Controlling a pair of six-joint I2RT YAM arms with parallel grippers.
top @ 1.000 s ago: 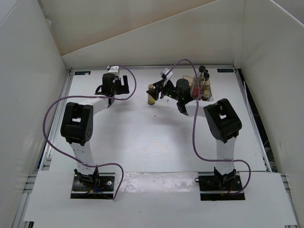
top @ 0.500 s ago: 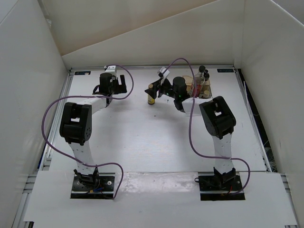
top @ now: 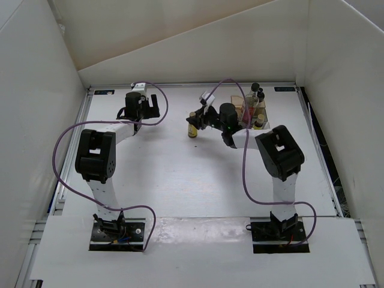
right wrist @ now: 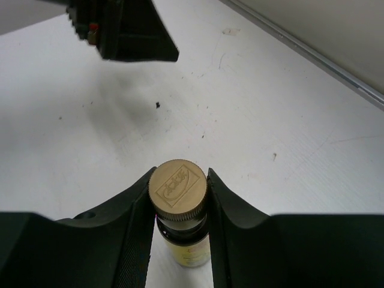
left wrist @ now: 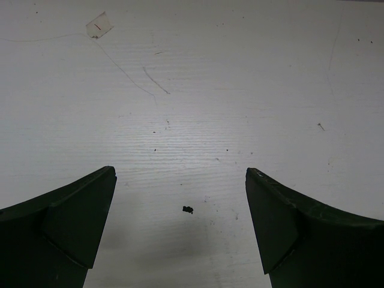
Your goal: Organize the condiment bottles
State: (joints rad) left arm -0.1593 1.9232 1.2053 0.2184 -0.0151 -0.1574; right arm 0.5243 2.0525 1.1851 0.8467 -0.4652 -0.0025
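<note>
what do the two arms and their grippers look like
The left arm and right arm both have white links, chunky black joint housings and black base plates. A purple cable loops loosely from each base up to the wrist. The left gripper and right gripper have dark, matte, wedge-shaped fingers; the right ones show fine ribbing on an inner face.

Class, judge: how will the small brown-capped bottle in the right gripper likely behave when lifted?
The bottle is probably rigid and light, being small. Its ridged cap should resist slipping. Gripped at the cap, it may swing slightly.
</note>
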